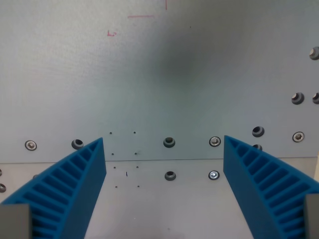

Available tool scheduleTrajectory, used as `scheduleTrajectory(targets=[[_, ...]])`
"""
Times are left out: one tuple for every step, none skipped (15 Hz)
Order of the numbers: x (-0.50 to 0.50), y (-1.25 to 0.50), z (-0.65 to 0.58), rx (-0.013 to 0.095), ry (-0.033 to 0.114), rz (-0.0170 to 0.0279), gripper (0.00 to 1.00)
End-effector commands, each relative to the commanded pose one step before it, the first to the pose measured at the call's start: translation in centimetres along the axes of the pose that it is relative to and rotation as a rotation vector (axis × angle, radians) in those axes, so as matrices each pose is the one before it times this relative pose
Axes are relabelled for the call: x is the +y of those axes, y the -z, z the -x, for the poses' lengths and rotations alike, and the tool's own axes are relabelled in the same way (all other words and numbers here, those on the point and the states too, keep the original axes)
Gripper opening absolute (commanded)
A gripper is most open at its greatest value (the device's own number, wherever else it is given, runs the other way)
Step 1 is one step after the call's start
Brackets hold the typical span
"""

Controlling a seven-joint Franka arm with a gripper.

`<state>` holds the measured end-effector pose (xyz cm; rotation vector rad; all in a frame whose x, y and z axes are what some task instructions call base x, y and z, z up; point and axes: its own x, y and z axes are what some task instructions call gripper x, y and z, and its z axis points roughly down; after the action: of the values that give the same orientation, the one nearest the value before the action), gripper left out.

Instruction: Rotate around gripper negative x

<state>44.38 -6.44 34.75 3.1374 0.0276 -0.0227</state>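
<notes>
Claw (164, 199): two blue ribbed fingers (75, 191), spread wide, nothing between them. Looks compliant, judging by the ribbing.

Task item: none to grasp; the motion is a rotation of the claw itself about its own axis, so no hold point applies.

Table (159, 74): grey metal plate, rigid, with a seam (159, 160) crossing between the fingers. Screws (215, 141) and open holes (169, 142) scattered beside the seam. Faint red marks (111, 33) at the far end.

End effector (164, 144) with two blue ribbed fingers (75, 189) rising from the lower left and lower right corners, spread wide apart, nothing held between them.
</notes>
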Motion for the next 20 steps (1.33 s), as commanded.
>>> scheduleTrajectory(targets=[[0.006,0.272,0.040,0.0056,0.0004,0.01250,1.00],[0.000,0.000,0.000,0.0000,0.0000,0.01167,1.00],[0.000,0.000,0.000,0.0000,0.0000,0.01167,1.00],[0.000,0.000,0.000,0.0000,0.0000,0.01167,1.00],[0.000,0.000,0.000,0.0000,0.0000,0.01167,1.00],[0.000,0.000,0.000,0.0000,0.0000,0.01167,1.00],[0.000,0.000,0.000,0.0000,0.0000,0.01167,1.00],[0.000,0.000,0.000,0.0000,0.0000,0.01167,1.00],[0.000,0.000,0.000,0.0000,0.0000,0.01167,1.00],[0.000,0.000,0.000,0.0000,0.0000,0.01167,1.00],[0.000,0.000,0.000,0.0000,0.0000,0.01167,1.00],[0.000,0.000,0.000,0.0000,0.0000,0.01167,1.00],[0.000,0.000,0.000,0.0000,0.0000,0.01167,1.00],[0.000,0.000,0.000,0.0000,0.0000,0.01167,1.00],[0.000,0.000,0.000,0.0000,0.0000,0.01167,1.00],[0.000,0.000,0.000,0.0000,0.0000,0.01167,1.00],[0.000,0.000,0.000,0.0000,0.0000,0.01167,1.00],[0.000,0.000,0.000,0.0000,0.0000,0.01167,1.00],[0.000,0.000,0.000,0.0000,0.0000,0.01167,1.00],[0.000,0.000,0.000,0.0000,0.0000,0.01167,1.00]])
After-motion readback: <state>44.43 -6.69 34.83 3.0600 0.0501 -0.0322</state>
